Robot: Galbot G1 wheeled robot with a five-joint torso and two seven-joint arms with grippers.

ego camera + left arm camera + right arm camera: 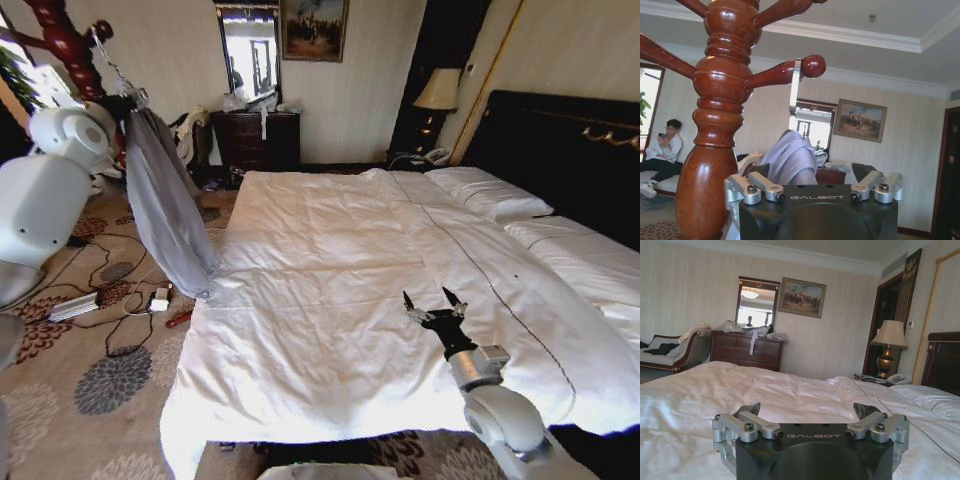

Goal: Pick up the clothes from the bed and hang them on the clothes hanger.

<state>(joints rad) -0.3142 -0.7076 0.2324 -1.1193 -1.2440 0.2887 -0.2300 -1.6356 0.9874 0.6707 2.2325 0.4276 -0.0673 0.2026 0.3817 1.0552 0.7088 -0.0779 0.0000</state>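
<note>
The clothes, one light blue-grey shirt (165, 200), hang on the clothes hanger (138, 98). Its silver hook (796, 85) sits over a peg of a wooden coat stand at the left of the bed (320, 280). In the left wrist view my left gripper (810, 175) is raised beside the stand, open, with the shirt's shoulder (790, 157) just beyond its fingers. My right gripper (427, 296) hovers low over the white duvet on the bed's near side, open and holding nothing; the right wrist view shows the right gripper (809, 411) above the duvet (715, 385).
The red-brown coat stand (65, 40) rises at the far left. Cables and small items (120, 295) lie on the patterned carpet beside the bed. A dark dresser (255, 140) and mirror stand at the back wall, a lamp (437, 95) by the black headboard (560, 150).
</note>
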